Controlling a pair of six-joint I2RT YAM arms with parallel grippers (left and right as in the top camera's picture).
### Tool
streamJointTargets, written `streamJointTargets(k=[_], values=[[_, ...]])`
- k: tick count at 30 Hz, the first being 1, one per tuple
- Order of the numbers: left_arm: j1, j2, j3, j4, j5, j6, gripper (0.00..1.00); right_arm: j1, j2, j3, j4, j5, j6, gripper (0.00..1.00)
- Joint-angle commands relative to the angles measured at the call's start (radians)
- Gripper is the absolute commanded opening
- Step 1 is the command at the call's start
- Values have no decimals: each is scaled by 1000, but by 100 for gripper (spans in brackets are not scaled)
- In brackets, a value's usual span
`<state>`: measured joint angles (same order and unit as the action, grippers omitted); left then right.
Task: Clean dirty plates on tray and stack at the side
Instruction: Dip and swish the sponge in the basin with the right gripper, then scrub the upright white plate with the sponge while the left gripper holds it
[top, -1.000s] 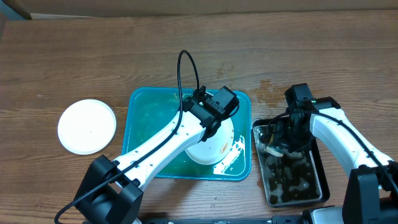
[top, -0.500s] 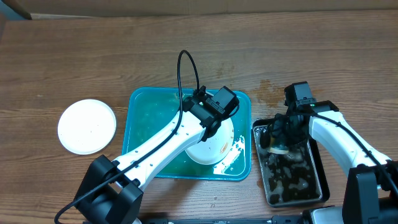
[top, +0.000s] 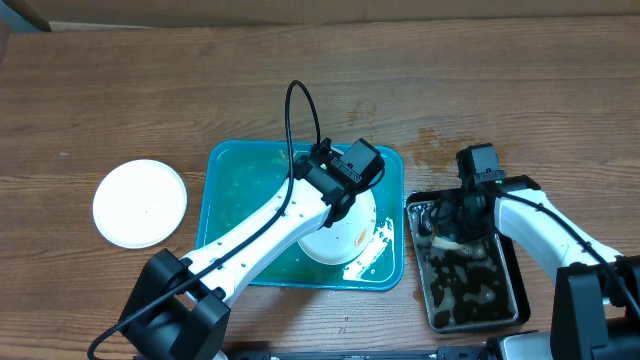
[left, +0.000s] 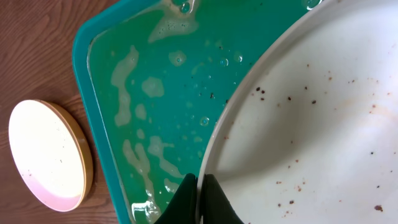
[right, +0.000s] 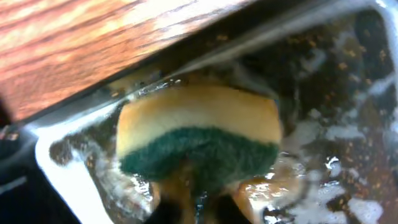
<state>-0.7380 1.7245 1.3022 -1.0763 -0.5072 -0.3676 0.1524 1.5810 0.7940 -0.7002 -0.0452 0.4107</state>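
Left hand (left: 198, 190) is clamped on a plate (left: 311, 124); right hand (right: 200, 200) is closed on a sponge (right: 199, 134), shown green only wrist-side.

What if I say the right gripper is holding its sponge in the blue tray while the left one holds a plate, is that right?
Not quite. The overhead view shows the right gripper holding its sponge in the black tray, not the blue tray. The left gripper does hold a plate.
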Motion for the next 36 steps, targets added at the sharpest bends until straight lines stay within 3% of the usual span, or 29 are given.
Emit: streamJointTargets(k=[1, 7, 15, 19, 26, 36], values=[[5, 14, -6, 1, 3, -14, 4, 3, 2, -26, 5, 6, 8, 4], [5, 14, -6, 1, 3, -14, 4, 3, 2, 34, -28, 6, -27, 4], [5, 14, -6, 1, 3, -14, 4, 3, 2, 200, -246, 2, -53, 4], [5, 14, -6, 2, 4, -14, 4, 3, 1, 245, -305, -113, -105, 4], [5, 14, -6, 19, 89, -15, 4, 15, 2, 257, -259, -540, -233, 4], [20, 15, -53, 71, 152, -173, 4, 140, 2, 254, -169, -501, -169, 4]])
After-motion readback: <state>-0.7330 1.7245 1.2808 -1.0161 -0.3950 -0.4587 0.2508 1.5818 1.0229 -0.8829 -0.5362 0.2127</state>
